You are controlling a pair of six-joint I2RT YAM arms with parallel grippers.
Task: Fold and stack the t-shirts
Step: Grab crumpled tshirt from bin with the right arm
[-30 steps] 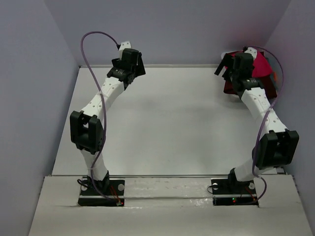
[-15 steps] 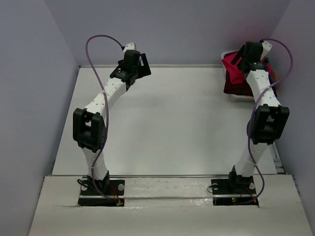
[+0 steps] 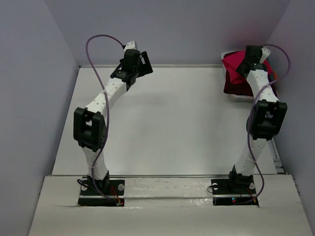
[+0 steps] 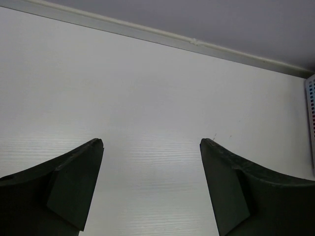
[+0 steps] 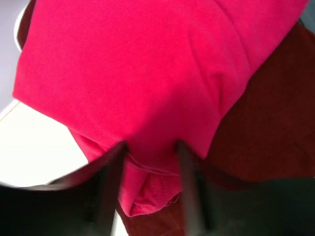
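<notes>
The right fingers [image 5: 189,196] stand half-closed astride a fold of the crimson-pink t-shirt [image 5: 147,73], atop the maroon t-shirt [image 5: 266,123] at the desk's [image 3: 172,123] far-right corner; hold unconfirmed. Recommended: clamp pink cloth only. The left fingers [image 4: 69,191] gape wide, empty.

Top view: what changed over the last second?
Right gripper swung toward the back right corner, onto the pink shirt, and its jaws narrowed around a fold; a firm grip isn't certain. Left gripper drifted slightly right and stayed open. Maroon shirt unmoved.

Left arm [image 3: 105,94] and right arm [image 3: 261,86] reach forward, left fingers [image 4: 74,182] wide apart.
</notes>
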